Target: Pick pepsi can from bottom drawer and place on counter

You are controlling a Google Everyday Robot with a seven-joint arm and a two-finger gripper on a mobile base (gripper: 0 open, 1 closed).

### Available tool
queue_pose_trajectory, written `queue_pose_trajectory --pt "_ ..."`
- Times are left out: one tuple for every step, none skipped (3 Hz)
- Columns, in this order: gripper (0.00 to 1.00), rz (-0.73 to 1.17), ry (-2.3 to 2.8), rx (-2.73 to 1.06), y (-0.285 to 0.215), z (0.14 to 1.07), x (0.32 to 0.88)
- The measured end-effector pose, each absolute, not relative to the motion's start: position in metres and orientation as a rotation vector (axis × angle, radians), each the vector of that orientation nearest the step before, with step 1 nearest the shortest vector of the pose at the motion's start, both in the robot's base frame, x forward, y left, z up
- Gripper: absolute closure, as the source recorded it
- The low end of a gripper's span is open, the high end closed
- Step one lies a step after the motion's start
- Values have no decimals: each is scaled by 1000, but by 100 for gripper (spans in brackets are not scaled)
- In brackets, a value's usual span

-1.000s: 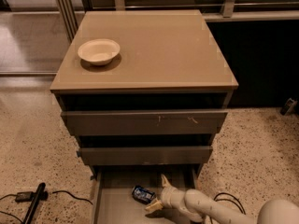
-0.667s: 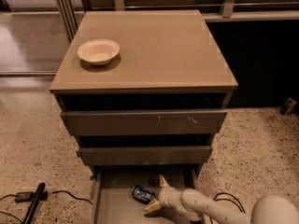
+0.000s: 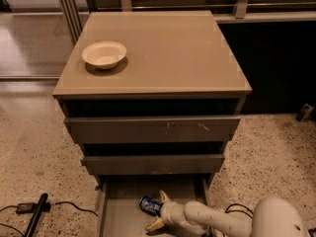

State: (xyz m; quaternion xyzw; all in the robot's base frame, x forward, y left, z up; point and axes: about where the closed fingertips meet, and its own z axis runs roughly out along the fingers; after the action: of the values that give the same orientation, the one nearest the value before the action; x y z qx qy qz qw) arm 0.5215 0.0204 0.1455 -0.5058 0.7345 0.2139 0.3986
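Take the bottom drawer as your reference: it is the lowest one of the grey cabinet and it stands pulled out toward you, so you see its flat grey floor.

The pepsi can lies on its side on this floor, about the middle of the drawer's width and a little in front of the drawer front above it. You see its dark-blue body with light markings.

Your gripper is inside the same drawer, low over the floor, just at the right of the can. The two pale fingers are spread wide apart. One finger points up beside the can's right end and looks to touch it or nearly. The other finger points down toward the near part of the drawer floor, apart from the can. So the claw is not pinching the can: the can sits at the mouth of the claw, near the upper finger only. The white arm comes into the drawer from its right near corner.

Above the bottom drawer are two grey-fronted drawers, both a little pulled out, with dark gaps over them. Over these is the counter, a glossy tan slab. A white bowl stands on it, over the left side of the bottom drawer and toward the back.

Left of the bottom drawer, on the speckled floor, lies a black tool with a cable.
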Motion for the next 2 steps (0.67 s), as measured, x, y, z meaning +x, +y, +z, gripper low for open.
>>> queue_pose_trajectory --pt "3 545 1860 -1282 22 144 521" --pt "26 545 1860 -1282 22 144 521"
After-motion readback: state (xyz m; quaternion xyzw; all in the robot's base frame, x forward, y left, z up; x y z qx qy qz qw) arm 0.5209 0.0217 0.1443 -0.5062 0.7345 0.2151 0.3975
